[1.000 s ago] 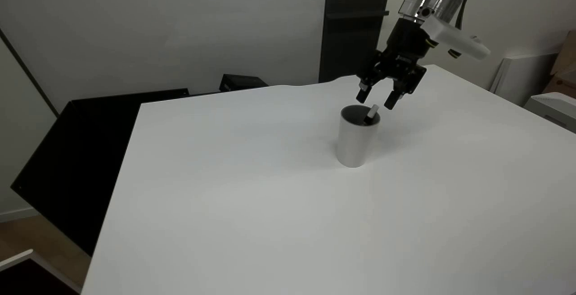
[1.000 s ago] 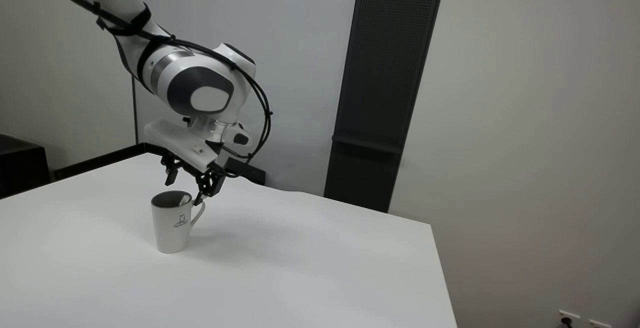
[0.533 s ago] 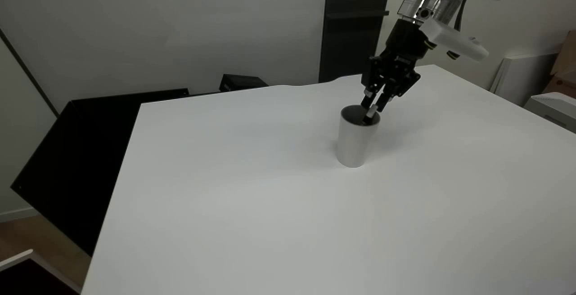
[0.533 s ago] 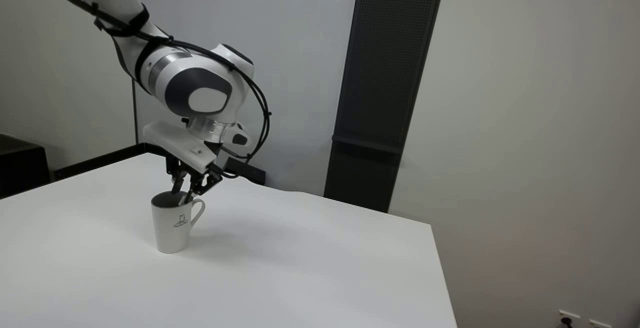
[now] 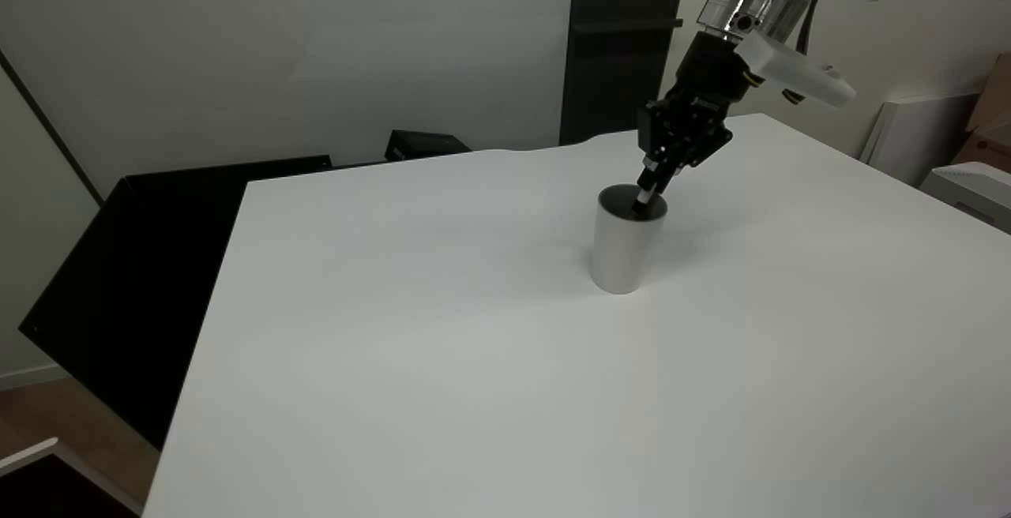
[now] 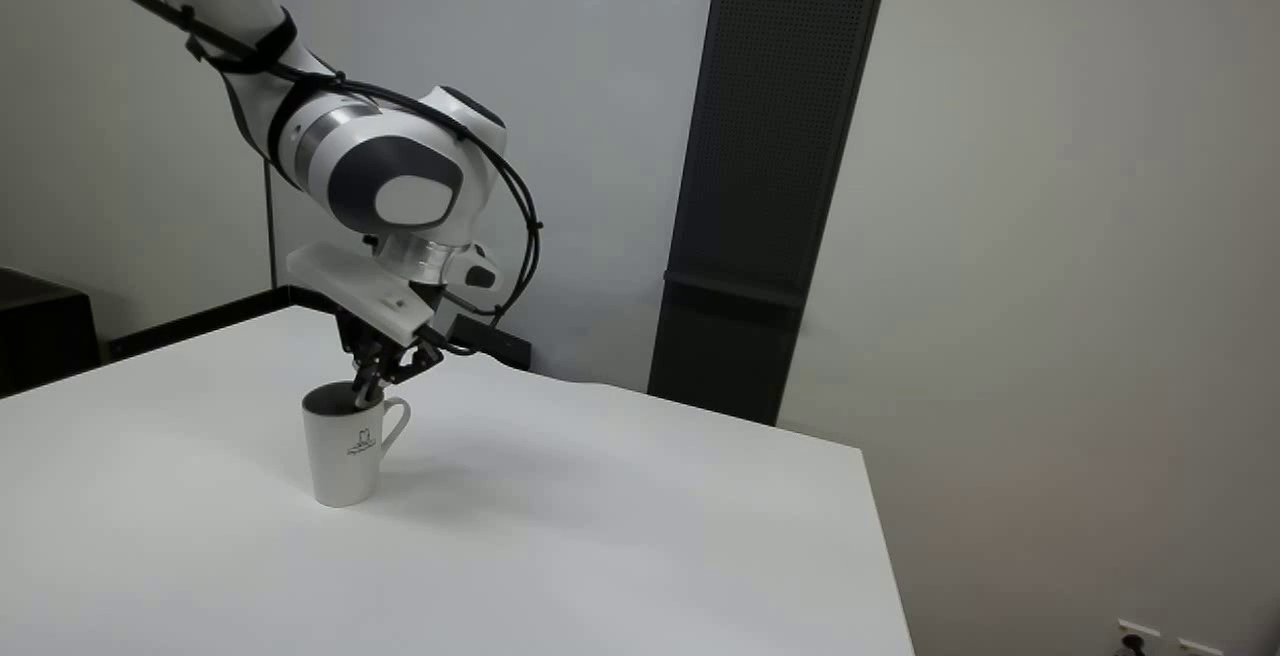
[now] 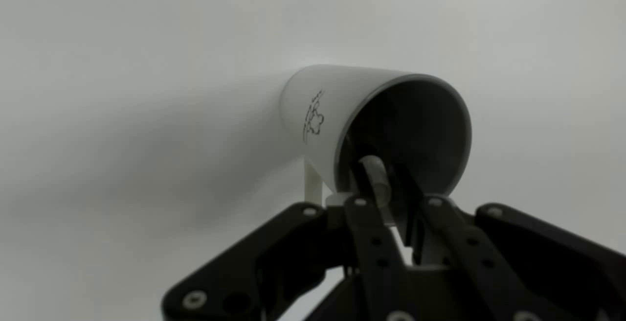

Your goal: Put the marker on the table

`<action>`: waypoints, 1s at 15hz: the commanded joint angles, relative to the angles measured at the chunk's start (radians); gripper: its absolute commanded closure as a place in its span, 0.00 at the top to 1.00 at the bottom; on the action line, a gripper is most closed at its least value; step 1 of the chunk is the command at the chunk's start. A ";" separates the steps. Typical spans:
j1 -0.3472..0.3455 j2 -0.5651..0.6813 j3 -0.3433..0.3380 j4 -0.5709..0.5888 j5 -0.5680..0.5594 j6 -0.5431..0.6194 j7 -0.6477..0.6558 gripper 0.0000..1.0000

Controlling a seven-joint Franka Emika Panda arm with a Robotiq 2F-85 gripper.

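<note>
Claw [image 7: 384, 178] nearly closed, apparently snug on marker [image 7: 377, 179].

- Dim, greyish light.
- Soft shadow on the counter [image 7: 215, 149] beside the gripper [image 7: 384, 176].
- Bright glints on the metal collar [image 5: 749, 5] above the gripper.
- Wrist view murky, mug [image 7: 332, 96] nearly black inside, beneath the gripper.
</note>
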 commanded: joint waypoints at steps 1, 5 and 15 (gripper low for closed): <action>0.003 -0.041 0.002 0.003 -0.027 -0.018 0.024 0.06; 0.022 -0.089 -0.011 0.043 -0.083 -0.072 0.063 0.06; 0.076 -0.225 -0.080 0.124 -0.330 -0.220 0.191 0.06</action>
